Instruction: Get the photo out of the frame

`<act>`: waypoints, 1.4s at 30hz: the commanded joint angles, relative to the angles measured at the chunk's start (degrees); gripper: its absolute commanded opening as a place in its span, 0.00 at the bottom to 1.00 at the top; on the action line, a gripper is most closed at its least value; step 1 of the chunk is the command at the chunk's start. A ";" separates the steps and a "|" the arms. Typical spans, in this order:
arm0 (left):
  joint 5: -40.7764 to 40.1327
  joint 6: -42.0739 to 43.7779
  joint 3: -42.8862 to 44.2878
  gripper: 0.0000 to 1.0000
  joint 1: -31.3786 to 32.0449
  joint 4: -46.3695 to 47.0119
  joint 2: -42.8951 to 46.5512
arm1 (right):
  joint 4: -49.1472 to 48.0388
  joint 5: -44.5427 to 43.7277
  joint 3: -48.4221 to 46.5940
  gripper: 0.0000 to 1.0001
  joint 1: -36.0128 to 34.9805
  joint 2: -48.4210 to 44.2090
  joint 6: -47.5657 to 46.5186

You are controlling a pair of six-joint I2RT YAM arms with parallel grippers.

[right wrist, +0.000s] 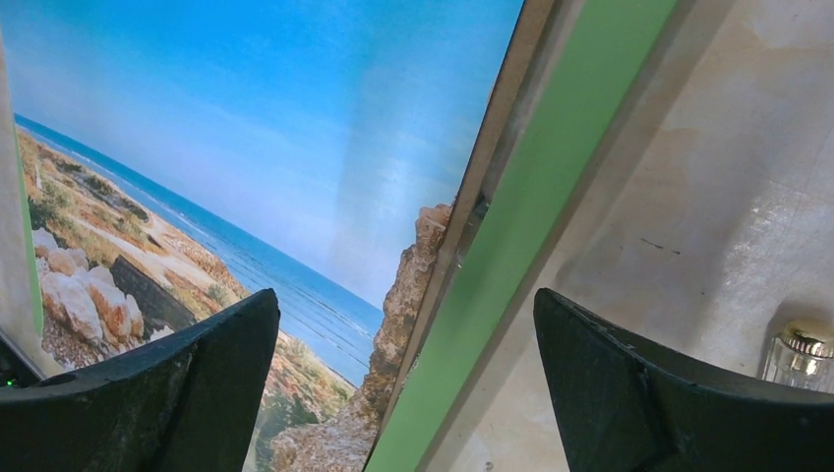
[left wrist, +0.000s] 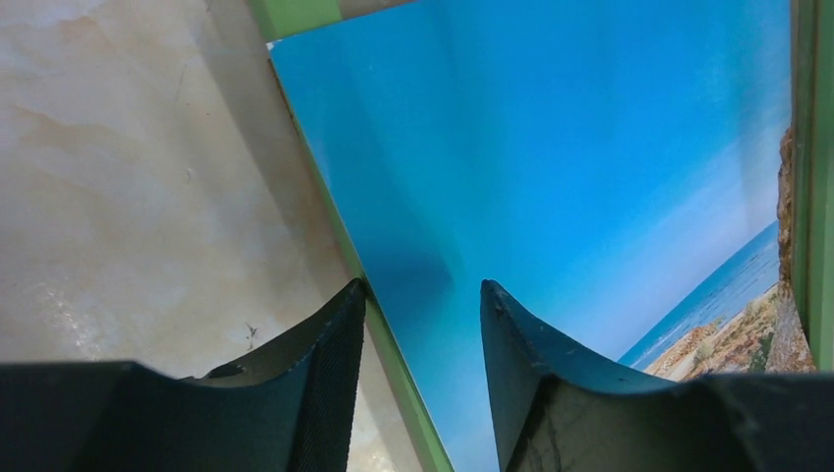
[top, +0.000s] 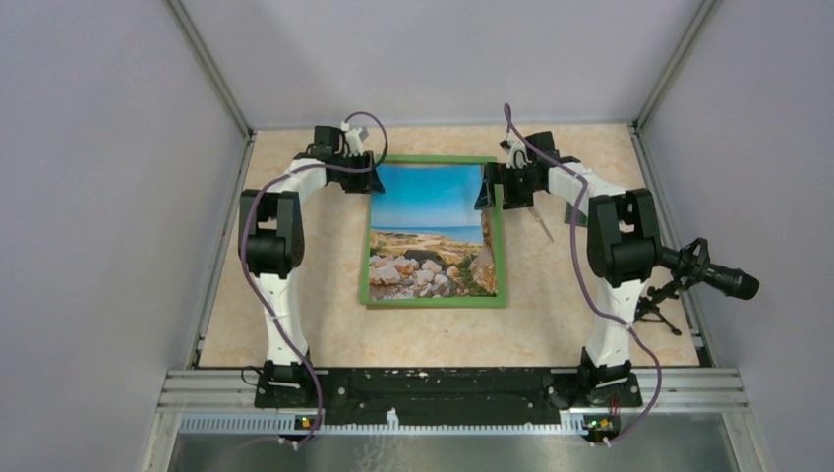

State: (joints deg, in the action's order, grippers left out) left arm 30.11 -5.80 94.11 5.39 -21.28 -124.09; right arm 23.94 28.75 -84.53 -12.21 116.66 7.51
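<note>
Top view, room: plain grey walls (top: 98, 216) closed in the left, far and right sides.
Top view, surface: a beige marbled table (top: 295, 334) had a metal rail (top: 443, 393) along its near edge and a black cylindrical device on a small tripod (top: 703, 275) at its right.
Top view, frame: the frame (top: 433, 300) lay flat mid-table, with the photo (top: 428, 206) face up inside it.
Top view, arms: the left gripper (top: 362, 179) sat at the frame's far left corner and the right gripper (top: 489, 187) at its far right edge.
Left wrist: the fingers (left wrist: 325, 383) stood moderately apart and empty. They straddled the green left border, one over bare table and one over blue sky.
Right wrist: the fingers (right wrist: 197, 393) were spread wide on either side of the right border, holding nothing. A brown strip showed between print and green, and a small glassy object (right wrist: 802, 359) stood on the table.
</note>
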 commanded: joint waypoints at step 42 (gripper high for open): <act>-1.17 4.61 1.76 0.99 -3.15 1.83 13.83 | 7.25 2.63 -11.59 0.99 1.56 -8.90 -8.82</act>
State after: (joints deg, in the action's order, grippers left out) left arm 27.55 -5.52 91.77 5.19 -13.96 -117.67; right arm 30.81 30.17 -91.88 -11.33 115.39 1.98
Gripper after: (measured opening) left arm 0.987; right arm 0.987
